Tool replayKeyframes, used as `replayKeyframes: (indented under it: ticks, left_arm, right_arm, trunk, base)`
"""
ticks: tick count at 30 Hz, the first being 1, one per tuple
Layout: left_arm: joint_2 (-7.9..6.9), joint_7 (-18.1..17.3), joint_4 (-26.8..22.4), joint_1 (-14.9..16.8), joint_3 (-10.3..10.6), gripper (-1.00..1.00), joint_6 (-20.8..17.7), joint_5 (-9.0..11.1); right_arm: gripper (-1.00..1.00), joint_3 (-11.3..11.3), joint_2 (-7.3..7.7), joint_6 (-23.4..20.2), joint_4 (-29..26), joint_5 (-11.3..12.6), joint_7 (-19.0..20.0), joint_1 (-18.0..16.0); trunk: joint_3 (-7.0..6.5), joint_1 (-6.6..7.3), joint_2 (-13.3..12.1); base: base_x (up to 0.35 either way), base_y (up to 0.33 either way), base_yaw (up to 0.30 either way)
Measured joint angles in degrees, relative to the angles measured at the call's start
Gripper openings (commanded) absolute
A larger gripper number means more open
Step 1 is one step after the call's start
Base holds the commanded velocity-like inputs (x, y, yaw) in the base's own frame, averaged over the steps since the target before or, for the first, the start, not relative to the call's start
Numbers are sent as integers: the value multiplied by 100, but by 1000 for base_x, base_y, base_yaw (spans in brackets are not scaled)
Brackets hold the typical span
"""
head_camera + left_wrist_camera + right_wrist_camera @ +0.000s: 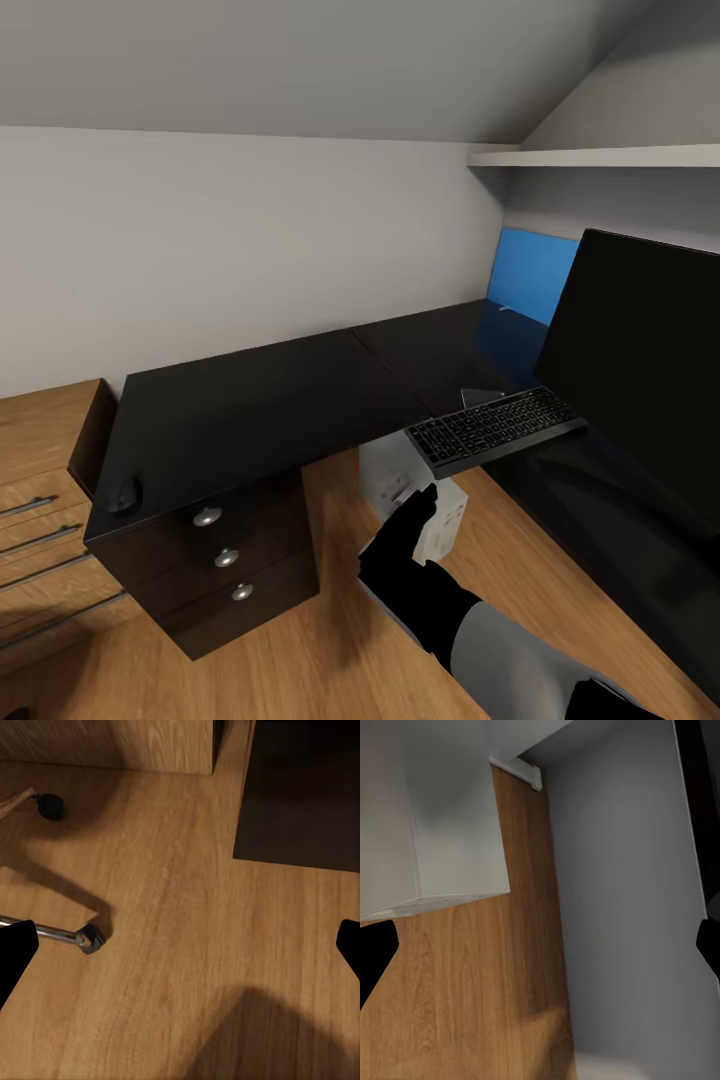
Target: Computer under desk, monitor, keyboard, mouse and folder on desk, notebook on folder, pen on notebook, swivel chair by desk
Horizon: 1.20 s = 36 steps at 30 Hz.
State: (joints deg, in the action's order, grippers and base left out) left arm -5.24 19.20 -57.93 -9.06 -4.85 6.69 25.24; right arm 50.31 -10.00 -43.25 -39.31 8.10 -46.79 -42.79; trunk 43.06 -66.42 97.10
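Close under my head camera, my right pincer (425,497) hangs with fingers spread and empty before the computer (415,500) under the desk (250,405). Above it the keyboard (495,428) overhangs the desk edge beside the monitor (635,350); the mouse (125,493) sits at the near left corner. My left pincer (180,945) is spread too, over wooden floor (165,945) near a chrome chair leg (64,936).

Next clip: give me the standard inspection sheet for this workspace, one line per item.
Surface: black desk, mostly bare.
Job's things: keyboard overhanging the desk's inner edge, before the monitor; mouse at the desk's near left corner; computer on the floor under the desk.
Clutter: nothing seen.
Grippers: right gripper open, near the computer; left gripper open over wooden floor.
Cables: nothing seen.
Surroundings: chair castor, wooden dresser, wall shelf.
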Motion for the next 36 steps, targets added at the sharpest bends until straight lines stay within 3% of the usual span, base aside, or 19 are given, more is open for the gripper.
replayKeyframes:
  ticks: [30, 36]
  left_arm:
    - [7, 0, 0, -1, 8, 100, 0, -9]
    - [9, -7, 0, 0, 9, 100, 0, -9]
  right_arm:
    - [100, 16, 0, 7, 0, -10, -92, 0]
    - [100, 18, 0, 9, 0, -8, -93, 0]
  trunk:
    - [-520, 636, -1162]
    - [-521, 637, -1163]
  base:
    - [0, 0, 0]
    - [0, 0, 0]
